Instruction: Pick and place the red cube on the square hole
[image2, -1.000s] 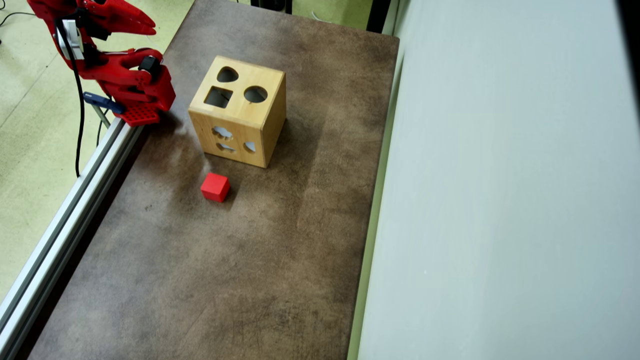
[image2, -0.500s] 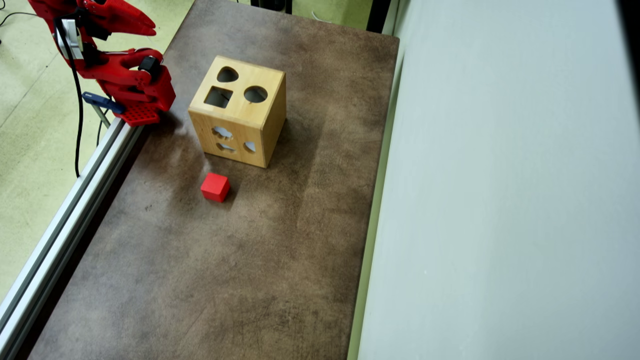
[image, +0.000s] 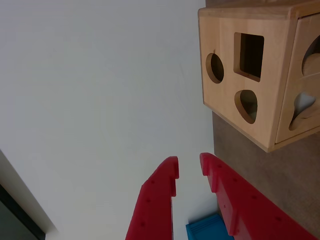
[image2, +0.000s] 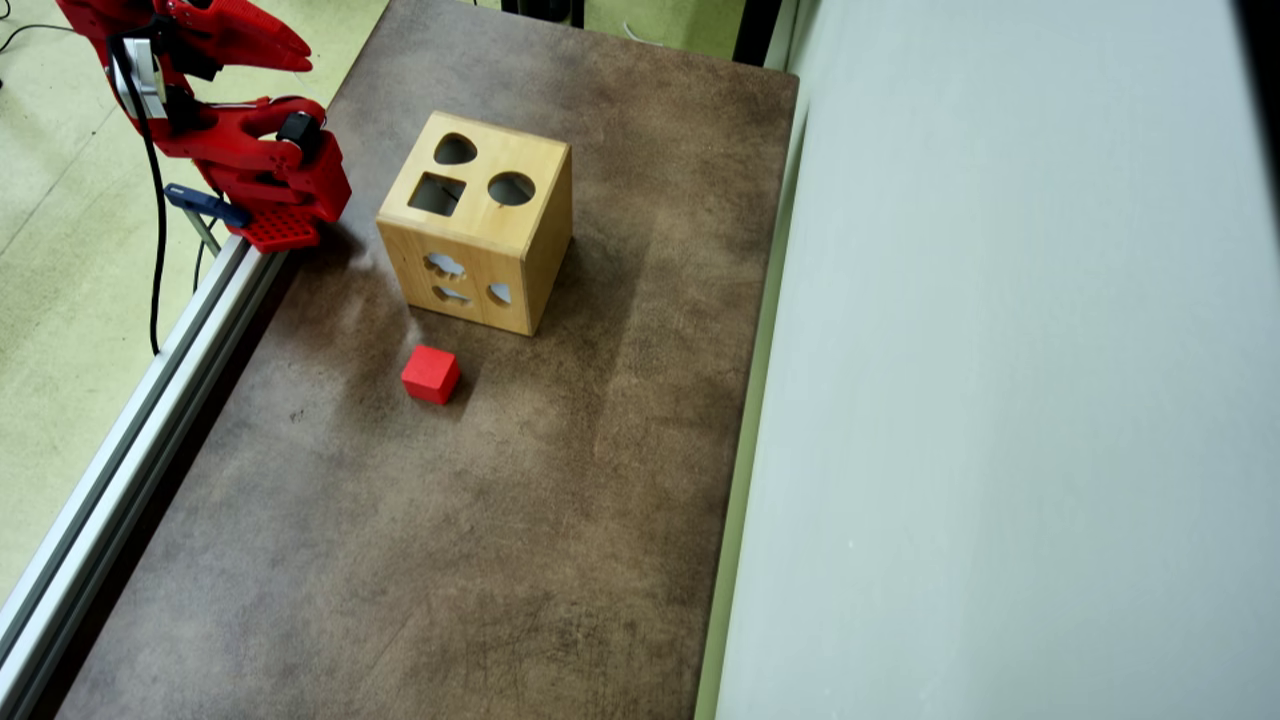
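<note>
Brown table (image2: 520, 560), grey wall (image2: 1000, 400)

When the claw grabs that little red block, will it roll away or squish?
Probably neither. The red cube rests on a flat face on the brown table, so it should slide rather than roll. Its sharp edges and matte faces suggest a stiff block that should not slip much. It is far smaller than the wooden box, so likely light.

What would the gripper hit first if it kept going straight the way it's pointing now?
Probably the pale wall. In the wrist view the gripper aims past the wooden box, just beside its edge, and nothing else lies ahead. Depth is unclear, so it might graze the box.
</note>
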